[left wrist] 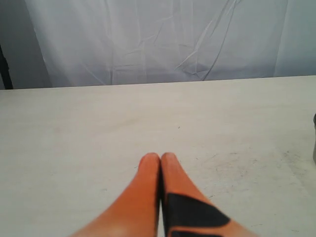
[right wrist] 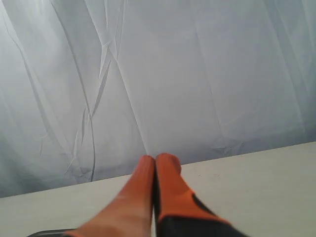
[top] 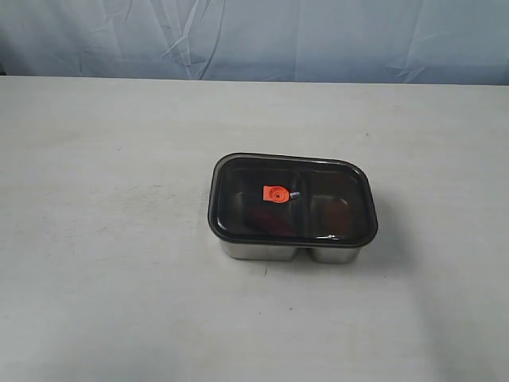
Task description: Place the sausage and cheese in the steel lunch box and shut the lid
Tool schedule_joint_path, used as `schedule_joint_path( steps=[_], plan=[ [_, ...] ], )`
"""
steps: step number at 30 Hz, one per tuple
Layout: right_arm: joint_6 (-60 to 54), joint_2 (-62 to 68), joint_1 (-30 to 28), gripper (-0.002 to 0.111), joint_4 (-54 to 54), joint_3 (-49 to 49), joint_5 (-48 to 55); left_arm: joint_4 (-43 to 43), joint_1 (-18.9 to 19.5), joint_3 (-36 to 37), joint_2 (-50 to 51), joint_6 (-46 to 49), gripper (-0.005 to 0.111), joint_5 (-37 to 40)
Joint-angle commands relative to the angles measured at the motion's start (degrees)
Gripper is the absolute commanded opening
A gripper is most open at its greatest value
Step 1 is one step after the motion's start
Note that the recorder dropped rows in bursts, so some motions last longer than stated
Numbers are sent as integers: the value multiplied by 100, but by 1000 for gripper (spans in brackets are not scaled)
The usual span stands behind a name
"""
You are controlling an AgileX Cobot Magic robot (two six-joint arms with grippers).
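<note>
The steel lunch box (top: 262,251) stands in the middle of the table with the dark lid (top: 334,199) lying flat on top, its orange valve tab (top: 276,193) at the centre. A faint reddish shape, likely the sausage (top: 258,216), shows through the lid in the left compartment. The cheese is hidden under the dark lid. Neither gripper appears in the exterior view. My left gripper (left wrist: 160,157) is shut and empty over bare table, with the box's edge (left wrist: 314,140) far off to one side. My right gripper (right wrist: 155,158) is shut and empty, pointing toward the backdrop.
The white table (top: 119,239) spreads wide on all sides of the box. A pale wrinkled cloth backdrop (top: 318,32) hangs behind the table's far edge.
</note>
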Motion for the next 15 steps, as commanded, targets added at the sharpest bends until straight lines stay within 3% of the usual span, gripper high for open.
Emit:
schedule_joint_path(
  steps=[1, 15],
  plan=[
    [-6, -42, -34, -1, -196, 25, -39, -61, 8, 24, -24, 40, 0, 53],
    [5, -42, -34, -1, -196, 25, -39, -21, 8, 24, -24, 141, 0, 82]
  ],
)
